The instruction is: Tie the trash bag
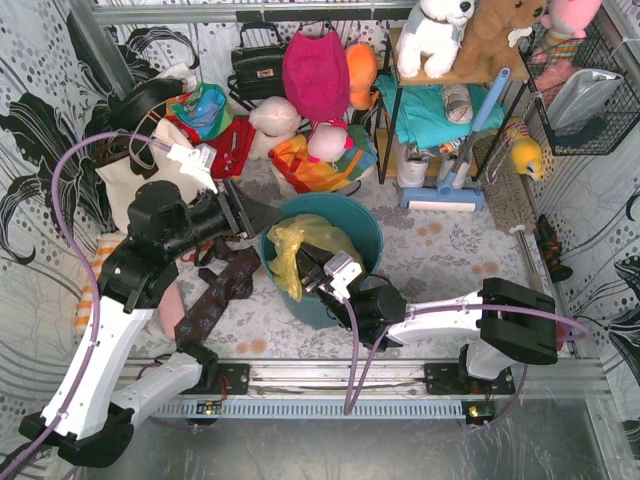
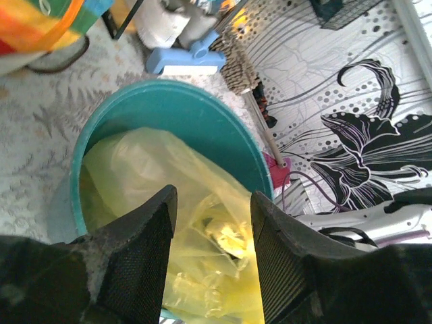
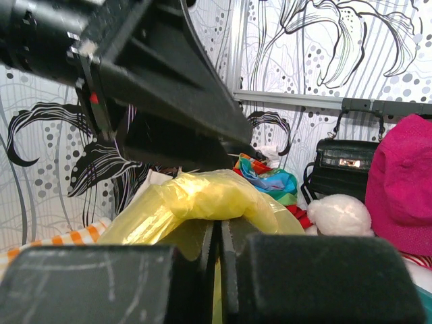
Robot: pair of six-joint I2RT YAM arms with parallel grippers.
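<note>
right gripper (image 3: 217,229) clamps a fold of the trash bag (image 3: 202,196); left gripper (image 2: 212,202) hovers, jaws apart. it should seize the opposite fold first.

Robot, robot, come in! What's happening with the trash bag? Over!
Left gripper open, over the trash bag. Right gripper shut, pinching it. Bag sits in teal bin; nothing blocking.

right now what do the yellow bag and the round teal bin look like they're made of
Trash bag: seemingly thin plastic film, translucent yellow-green, slightly glossy. It crinkles into fine folds and pale scraps show through it.
Bin: probably rigid moulded plastic, teal, with a smooth, fairly dull finish. Its wall is even and its round rim is clean.
</note>
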